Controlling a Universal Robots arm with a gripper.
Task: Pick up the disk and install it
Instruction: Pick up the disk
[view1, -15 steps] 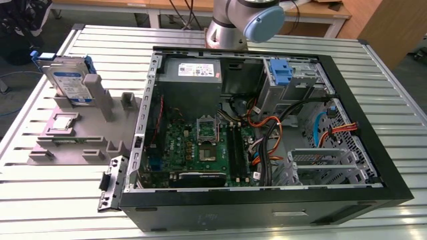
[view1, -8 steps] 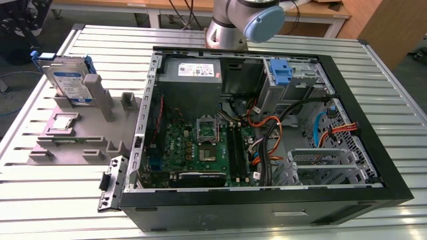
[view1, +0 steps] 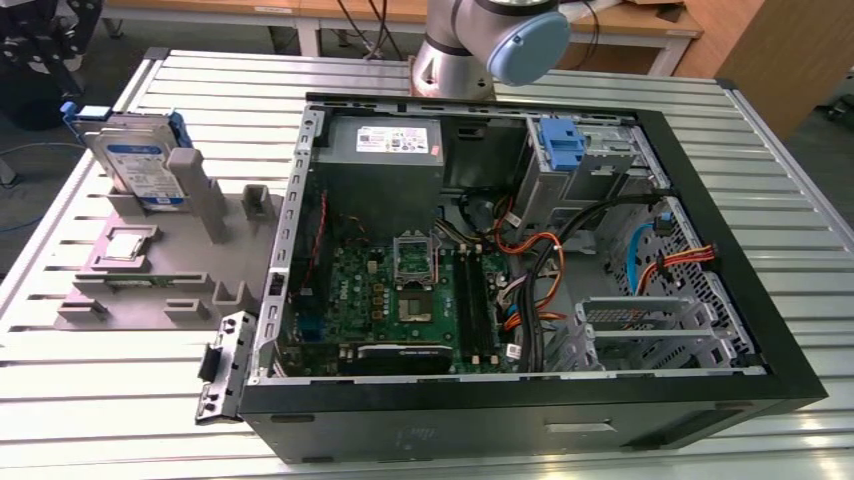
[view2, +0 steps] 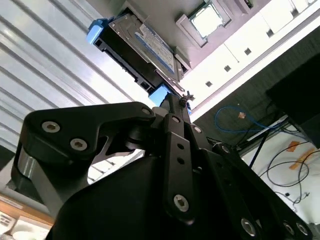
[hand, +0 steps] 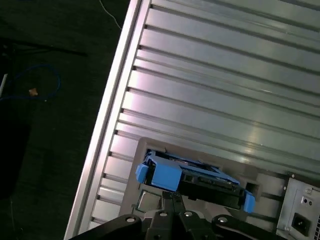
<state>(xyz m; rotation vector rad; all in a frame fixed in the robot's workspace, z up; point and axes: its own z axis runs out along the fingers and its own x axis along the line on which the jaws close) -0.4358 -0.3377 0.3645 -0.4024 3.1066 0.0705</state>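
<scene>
The disk (view1: 140, 165) stands on edge in a grey holder (view1: 147, 300) on the tabletop (view1: 240, 80), to the exterior view's left of the open computer case (view1: 534, 420). The second wrist view adds the claw (view2: 175, 100), tips pinched together on nothing, just short of the disk's blue rail.

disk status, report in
Claw shut, empty, short of the disk. Disk upright in grey holder, exterior view's left of the case. Nothing seen between claw and disk.

No print I can read: white-and-blue label (view1: 144, 175) on the disk (view1: 123, 138) beside the case (view1: 534, 425), white sticker (view1: 395, 138) on the power supply (view1: 380, 178) inside it.
</scene>
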